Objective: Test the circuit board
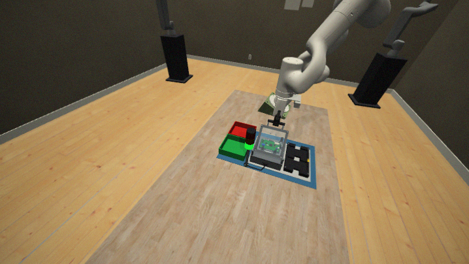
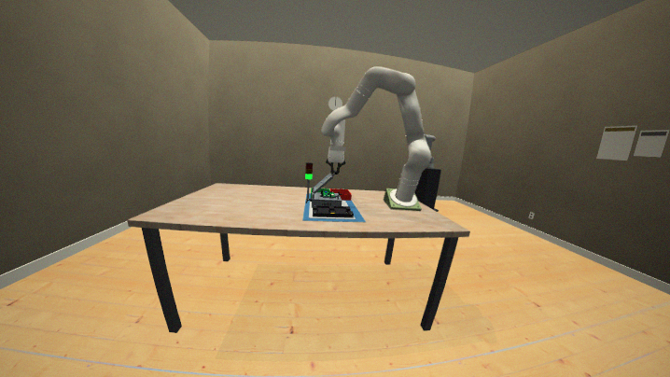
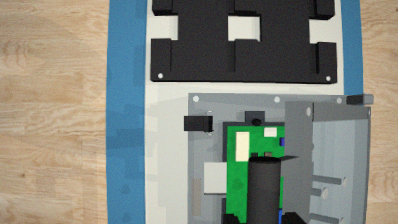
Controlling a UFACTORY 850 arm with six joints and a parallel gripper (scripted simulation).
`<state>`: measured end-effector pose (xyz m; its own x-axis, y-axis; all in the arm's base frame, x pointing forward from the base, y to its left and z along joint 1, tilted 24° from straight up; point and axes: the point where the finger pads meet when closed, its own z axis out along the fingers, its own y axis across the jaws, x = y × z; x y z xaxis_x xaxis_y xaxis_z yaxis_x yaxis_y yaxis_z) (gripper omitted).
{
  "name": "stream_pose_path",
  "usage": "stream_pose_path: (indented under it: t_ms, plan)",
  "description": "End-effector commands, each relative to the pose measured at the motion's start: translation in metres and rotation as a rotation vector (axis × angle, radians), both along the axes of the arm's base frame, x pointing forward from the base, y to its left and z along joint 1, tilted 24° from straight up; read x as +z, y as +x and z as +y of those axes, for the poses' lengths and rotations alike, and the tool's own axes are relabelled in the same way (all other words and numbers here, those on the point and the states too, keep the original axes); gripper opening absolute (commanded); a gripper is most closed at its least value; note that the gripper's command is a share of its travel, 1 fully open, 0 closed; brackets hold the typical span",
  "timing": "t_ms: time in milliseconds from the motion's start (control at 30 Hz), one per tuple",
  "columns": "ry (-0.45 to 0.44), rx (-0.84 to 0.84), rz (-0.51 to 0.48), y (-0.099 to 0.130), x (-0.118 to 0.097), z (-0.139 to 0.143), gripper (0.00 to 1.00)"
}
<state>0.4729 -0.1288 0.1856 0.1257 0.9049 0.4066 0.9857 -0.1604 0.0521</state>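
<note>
The tester lid (image 1: 286, 139) (image 2: 323, 181) (image 3: 299, 150) stands tilted partway up. My gripper (image 1: 276, 122) (image 2: 335, 171) (image 3: 263, 219) is partly open, its fingers on either side of the lid's dark handle (image 3: 264, 187), with a narrow gap showing in the wrist view. The green circuit board (image 1: 270, 145) (image 2: 325, 192) (image 3: 236, 175) lies in the tester, component side up, partly hidden by the handle and lid. A pale block (image 3: 215, 177) is at its left edge in the wrist view. The signal light (image 1: 249, 146) (image 2: 308, 175) glows green.
The green bin (image 1: 232, 148) and the red bin (image 1: 242, 132) (image 2: 344, 194) stand beside the signal light. The black tray (image 1: 303, 163) (image 2: 323, 212) (image 3: 205, 55) holds no board and lies on the tester's other side. A blue mat (image 1: 312, 164) (image 3: 125, 175) lies beneath.
</note>
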Motion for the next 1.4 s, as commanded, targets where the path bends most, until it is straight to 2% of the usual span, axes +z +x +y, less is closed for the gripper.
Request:
stream_pose_path:
  t_ms: [0,1067,1100,1367]
  plan:
    - [-0.001,0.000,-0.002,0.0006,0.0007,-0.0005,0.28]
    - [-0.001,0.000,-0.002,0.0007,-0.0020,0.0007,0.28]
    - [-0.001,0.000,-0.002,0.0007,-0.0020,0.0007,0.00]
    - [-0.001,0.000,-0.002,0.0007,-0.0020,0.0007,0.00]
